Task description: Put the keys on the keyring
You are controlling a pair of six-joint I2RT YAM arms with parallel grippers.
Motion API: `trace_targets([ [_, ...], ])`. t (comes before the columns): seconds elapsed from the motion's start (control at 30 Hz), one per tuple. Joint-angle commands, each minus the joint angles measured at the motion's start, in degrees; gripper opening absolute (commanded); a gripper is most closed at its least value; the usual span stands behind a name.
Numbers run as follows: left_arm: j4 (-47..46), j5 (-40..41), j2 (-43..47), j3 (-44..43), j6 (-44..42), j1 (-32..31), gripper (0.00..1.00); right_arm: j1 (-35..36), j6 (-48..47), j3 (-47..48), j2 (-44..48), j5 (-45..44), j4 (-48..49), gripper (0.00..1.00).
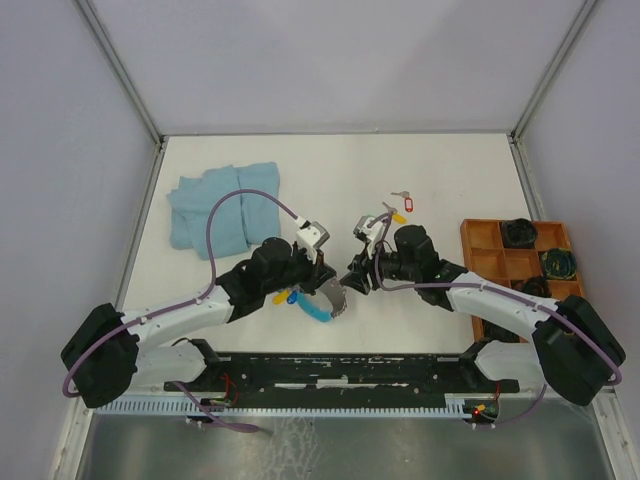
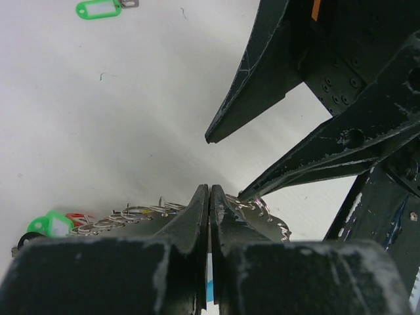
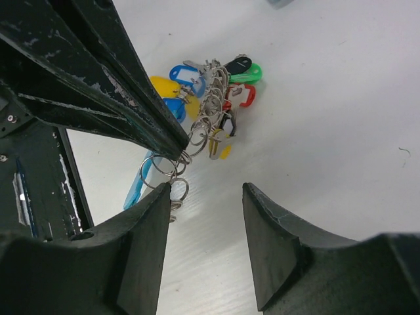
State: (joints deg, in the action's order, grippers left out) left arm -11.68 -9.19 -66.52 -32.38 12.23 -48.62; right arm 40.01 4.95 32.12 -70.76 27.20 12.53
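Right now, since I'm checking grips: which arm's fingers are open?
The right gripper: its fingers stand apart, holding nothing. The left gripper has its fingers pressed shut on the keyring.

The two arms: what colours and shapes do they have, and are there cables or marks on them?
The left arm and right arm have white links and bulky black joints. A purple cable loops along each. The left hand and right hand have black tapered fingers, scratched pale.

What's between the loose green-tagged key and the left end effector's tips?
Only bare table, in the left wrist view, separates the green-tagged key from the left end effector.
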Motion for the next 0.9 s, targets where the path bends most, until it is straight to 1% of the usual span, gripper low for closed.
trace_targets([
  [0.0,-8.31,-0.65,1.88,-0.36,-3.56,-0.06,0.03,-0.16,3.33,2.98,-0.91,3.44,1.99,0.56],
  [0.23,-9.78,1.22,1.12,0.41,-3.50,-0.05,0.03,-0.19,10.04,3.79,-0.25,0.91,-0.24,0.60],
  [0.43,-11.97,1.53,0.35,1.40,-2.43,-0.02,0.03,-0.17,20.32,3.42,-1.02,-2.71,-1.08,0.63],
  [0.6,-12.71,2.64,0.01,1.66,-2.03,-0.20,0.03,-0.14,27.24,2.83,-2.70,-2.77,0.08,0.64],
  [0.73,-13.07,4.27,-0.94,2.10,-2.37,-0.79,0.03,-0.15,30.07,3.05,-1.84,-3.64,0.15,0.64],
  [0.87,-13.57,6.12,-2.16,2.78,-2.65,-0.99,0.03,-0.11,29.60,3.39,2.53,-7.50,-2.57,0.65],
])
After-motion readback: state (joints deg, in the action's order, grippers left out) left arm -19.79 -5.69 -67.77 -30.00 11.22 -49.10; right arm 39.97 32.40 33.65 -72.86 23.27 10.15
